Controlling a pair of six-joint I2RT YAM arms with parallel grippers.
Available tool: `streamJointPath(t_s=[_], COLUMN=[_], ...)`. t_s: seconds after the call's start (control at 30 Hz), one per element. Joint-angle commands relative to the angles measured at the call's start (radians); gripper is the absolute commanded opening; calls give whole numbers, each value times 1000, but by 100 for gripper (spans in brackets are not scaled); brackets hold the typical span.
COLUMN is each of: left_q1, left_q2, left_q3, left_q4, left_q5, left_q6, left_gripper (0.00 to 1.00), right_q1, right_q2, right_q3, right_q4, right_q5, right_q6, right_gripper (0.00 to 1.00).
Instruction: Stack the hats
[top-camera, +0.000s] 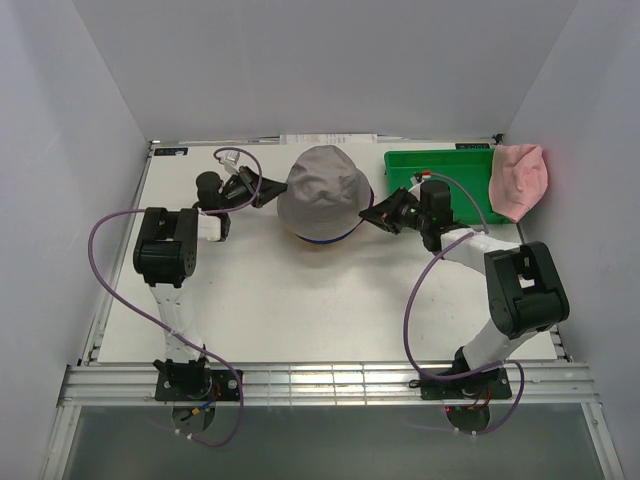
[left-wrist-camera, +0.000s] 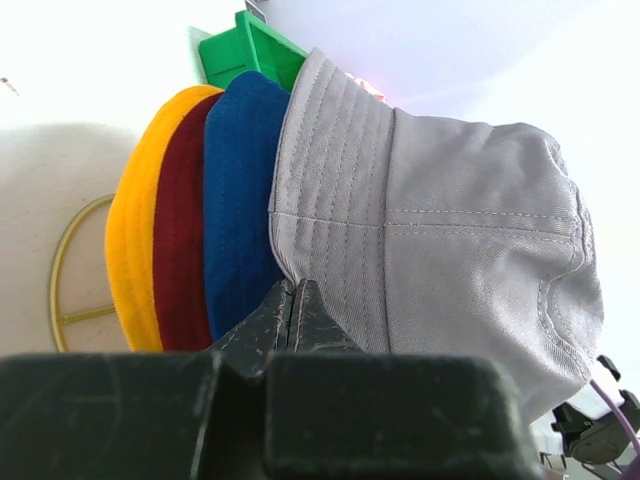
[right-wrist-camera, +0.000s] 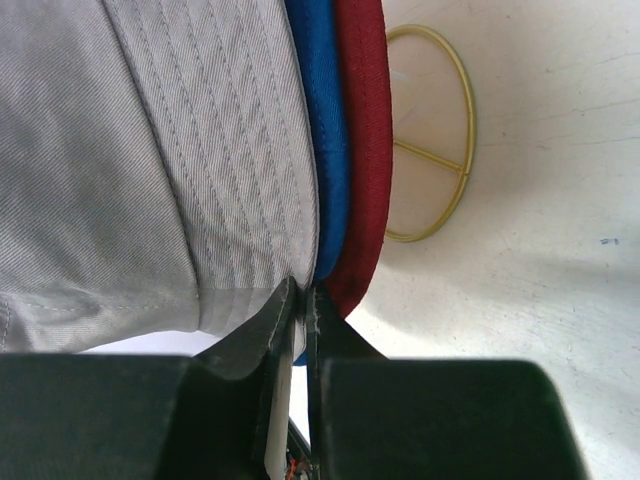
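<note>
A grey hat (top-camera: 325, 190) sits on top of a stack of hats at the back middle of the table. In the left wrist view the grey hat (left-wrist-camera: 440, 250) covers a blue hat (left-wrist-camera: 240, 200), a dark red hat (left-wrist-camera: 180, 240) and a yellow hat (left-wrist-camera: 130, 240). My left gripper (top-camera: 272, 187) (left-wrist-camera: 295, 290) is shut on the grey hat's left brim. My right gripper (top-camera: 372, 212) (right-wrist-camera: 305, 290) is shut on its right brim, next to the blue hat (right-wrist-camera: 325, 130) and the red hat (right-wrist-camera: 365, 130). A pink cloth (top-camera: 518, 180) hangs at the back right.
A green bin (top-camera: 440, 170) (left-wrist-camera: 250, 50) stands at the back right, just behind my right gripper, with the pink cloth at its right end. A gold wire stand (left-wrist-camera: 62, 270) (right-wrist-camera: 440, 150) shows under the stack. White walls close in the table on three sides.
</note>
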Motion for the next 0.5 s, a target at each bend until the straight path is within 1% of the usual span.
streamJointPath(t_s=[0.0,0.3,0.47], left_q1=[19,32,33], left_q2=[-34,-6,0], left_q3=[-52,-72,-55], left_q4=[-84,-87,-125], left_q5=[-13,-5,-4], left_q6=[62,75,101], left_gripper=[0,0,0], right_q1=[-15,-21,-22], right_q2=[26,48,56], right_q3=[15,50,64], right_q4=[-98,-147,-164], right_q5=[26,19,17], right_q6=[-74,-113,-134], right_gripper=[8,8,8])
